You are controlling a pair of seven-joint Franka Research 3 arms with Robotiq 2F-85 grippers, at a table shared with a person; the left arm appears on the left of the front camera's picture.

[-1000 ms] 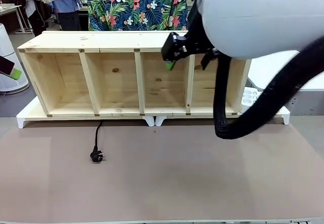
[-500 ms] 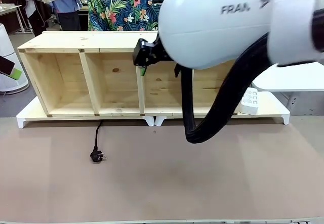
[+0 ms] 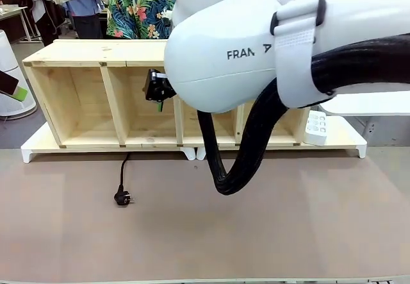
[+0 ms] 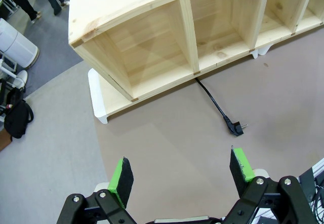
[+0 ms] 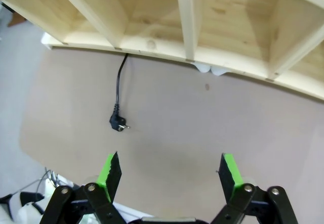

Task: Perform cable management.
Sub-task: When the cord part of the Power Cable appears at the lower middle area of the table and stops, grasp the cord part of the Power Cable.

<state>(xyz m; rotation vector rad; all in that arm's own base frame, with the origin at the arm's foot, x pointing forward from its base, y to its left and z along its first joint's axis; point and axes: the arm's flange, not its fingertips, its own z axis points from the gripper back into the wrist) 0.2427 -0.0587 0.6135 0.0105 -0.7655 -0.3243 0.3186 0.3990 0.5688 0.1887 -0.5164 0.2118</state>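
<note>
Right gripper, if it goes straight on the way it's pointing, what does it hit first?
Most likely the bare brown tabletop, with the cable and its plug off to one side. The right gripper has open, empty jaws; exact depth is unclear.

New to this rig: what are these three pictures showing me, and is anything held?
The wide picture comes from a fixed camera between two white robot arms, looking across the brown table; the big white shape is the right arm. The other two come from wrist cameras looking down past the green-padded left gripper and right gripper, both open and holding nothing. On the table lies a thin black power cable with a round plug, running out from under a pale wooden four-compartment shelf. A small white power strip sits at the shelf's right end.
</note>
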